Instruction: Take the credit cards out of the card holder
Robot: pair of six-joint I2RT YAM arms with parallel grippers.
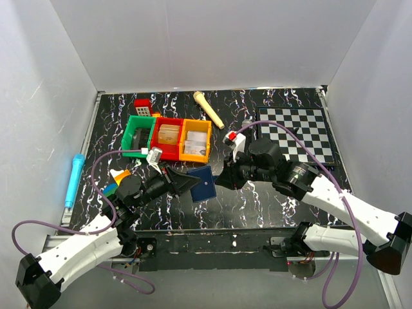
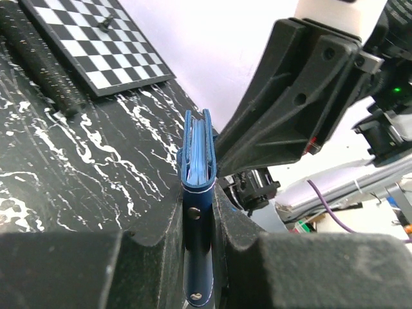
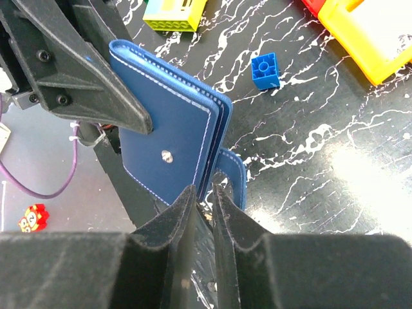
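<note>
— Where is the wallet?

— Up off the black, white-veined bench [image 1: 257, 203], in the air between the two arms. The left fingers [image 2: 154, 257] are clenched on the flat navy-blue folding card holder [image 3: 170, 129] and hold it on edge.

— Is it open?

— Folded. Its snap tab [image 3: 235, 177] hangs loose, and pale blue layers show along the top.

— What about the right arm?

— The right fingers [image 3: 167, 238] are just opening at the holder's loose snap tab.

— What is under it?

— A small blue toy block [image 3: 264, 69] lies on the bench, and a chequered board [image 1: 299, 132] sits at the far right.
</note>
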